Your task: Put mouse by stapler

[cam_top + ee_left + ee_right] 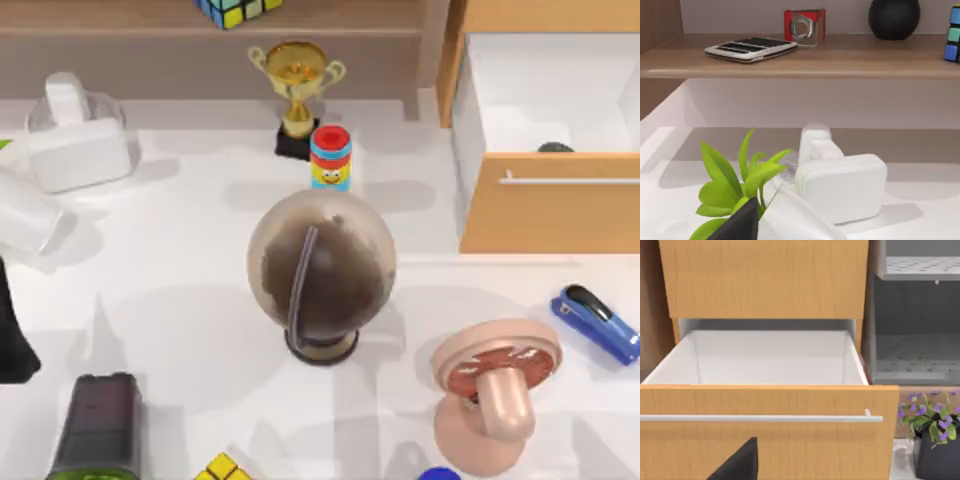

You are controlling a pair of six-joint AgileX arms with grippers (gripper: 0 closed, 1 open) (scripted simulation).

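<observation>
The mouse [555, 148] is a small dark rounded shape inside the open drawer [550, 205] at the back right, mostly hidden behind the drawer's wooden front. The blue stapler [597, 321] with its black top arm lies on the table at the right edge, in front of the drawer. My left arm [14, 335] is a dark shape at the table's left edge; a dark part of my left gripper [740, 224] shows low in the left wrist view. My right gripper [738, 463] faces the drawer front [765, 435] and its bar handle [760, 418].
A brown globe [320, 268] stands mid-table, with a gold trophy [296, 85] and a face-painted cylinder [330, 157] behind it. A pink mushroom-shaped object [495, 390] stands left of the stapler. A white device [78, 140], a black boxy device [98, 422] and a green plant [737, 185] occupy the left.
</observation>
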